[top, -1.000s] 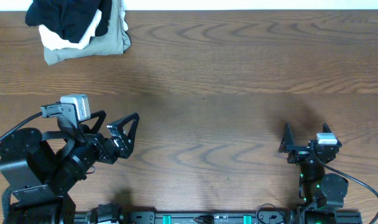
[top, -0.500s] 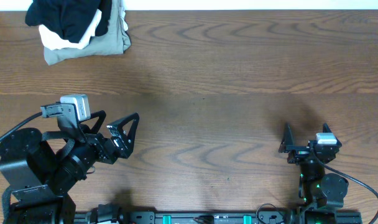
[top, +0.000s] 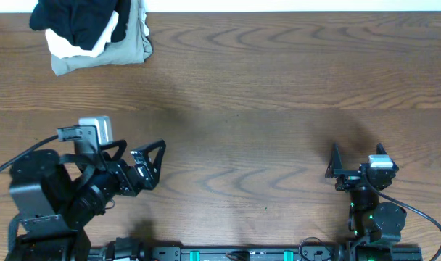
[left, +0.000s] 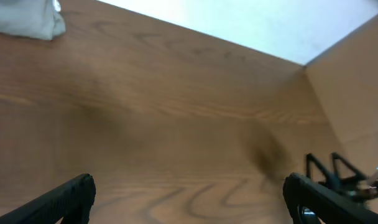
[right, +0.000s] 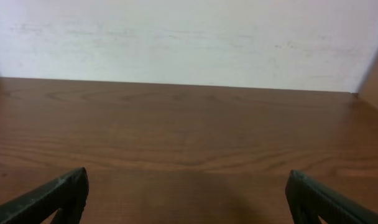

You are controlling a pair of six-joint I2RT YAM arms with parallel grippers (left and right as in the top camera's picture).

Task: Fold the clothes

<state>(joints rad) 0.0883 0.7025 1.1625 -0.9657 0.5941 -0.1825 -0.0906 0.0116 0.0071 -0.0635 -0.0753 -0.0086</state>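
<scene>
Since the earlier frame the left arm has shifted a little to the right and toward the near edge, carrying the left pincer (top: 141, 151) with it. The right pincer (top: 357, 154) and the pile of fabric lie as before. Both pincers stand wide open and hold nothing, each over bare wood of the bench (top: 264, 87). The clothes (top: 79, 20), a crumpled black garment, sit at the far left corner, heaped on a white cloth (top: 61, 46) and a light blue-grey garment (top: 126, 47), well apart from both pincers. Nothing lies between the pincers and the pile. Any label on the fabric is too small to tell.
</scene>
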